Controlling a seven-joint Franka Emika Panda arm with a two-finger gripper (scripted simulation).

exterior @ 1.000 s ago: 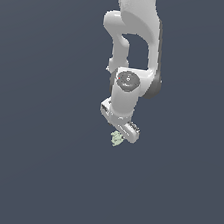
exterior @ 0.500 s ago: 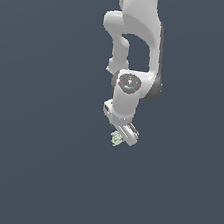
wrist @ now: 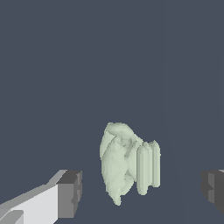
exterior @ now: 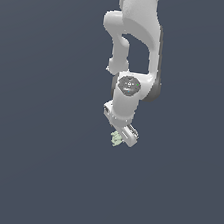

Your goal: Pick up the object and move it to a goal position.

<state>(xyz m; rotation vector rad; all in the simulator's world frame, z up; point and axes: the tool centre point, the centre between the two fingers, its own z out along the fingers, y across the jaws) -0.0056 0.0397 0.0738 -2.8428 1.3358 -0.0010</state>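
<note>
The gripper (wrist: 140, 188) stands wide open and holds nothing: in the wrist view its 2 dark fingertips (wrist: 70, 192) sit well apart, and the object (wrist: 127, 164) lies between them with clear gaps on both sides, somewhat nearer one tip than the other. The object's long axis appears to run across the line joining the fingertips, so closing should catch its narrow width. In the exterior view the object (exterior: 116, 138) sits just beside the gripper (exterior: 123, 136), on the exterior view's left.

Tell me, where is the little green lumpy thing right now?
The green lumpy object sits at the gripper's tip near the exterior view's middle; in the wrist view it lies between the open fingers, untouched.
</note>
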